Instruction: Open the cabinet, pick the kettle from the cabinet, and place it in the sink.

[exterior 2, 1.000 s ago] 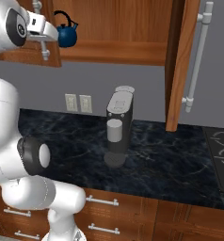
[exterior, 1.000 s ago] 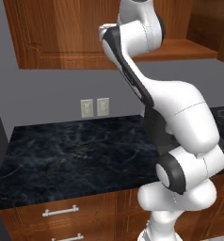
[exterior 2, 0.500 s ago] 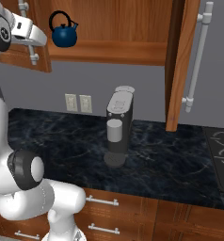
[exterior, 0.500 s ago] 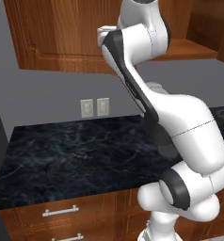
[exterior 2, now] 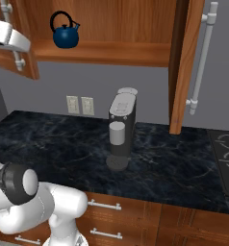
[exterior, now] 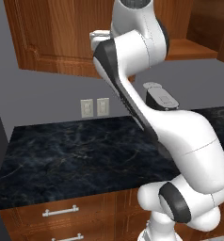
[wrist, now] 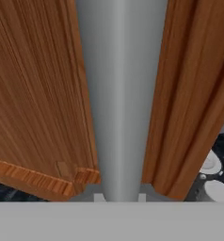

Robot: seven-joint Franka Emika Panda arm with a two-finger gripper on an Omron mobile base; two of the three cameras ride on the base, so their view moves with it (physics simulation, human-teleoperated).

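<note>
A black marble counter runs under a reddish-brown wall cabinet, with a grey coffee machine standing near the middle and wall outlets at about nine o'clock from it. Over the last second the left door has swung wider, pulled by the gripper, whose jaws are pressed together around the door's vertical silver handle; the hand view looks straight along that bar. The right door stands open too. That leaves the shelf exposed, and the kettle sits upright on it at the upper left of the right base view, at roughly eleven o'clock from the coffee machine. Opening looks only partly done; pulling the left door wider should come next.
</note>
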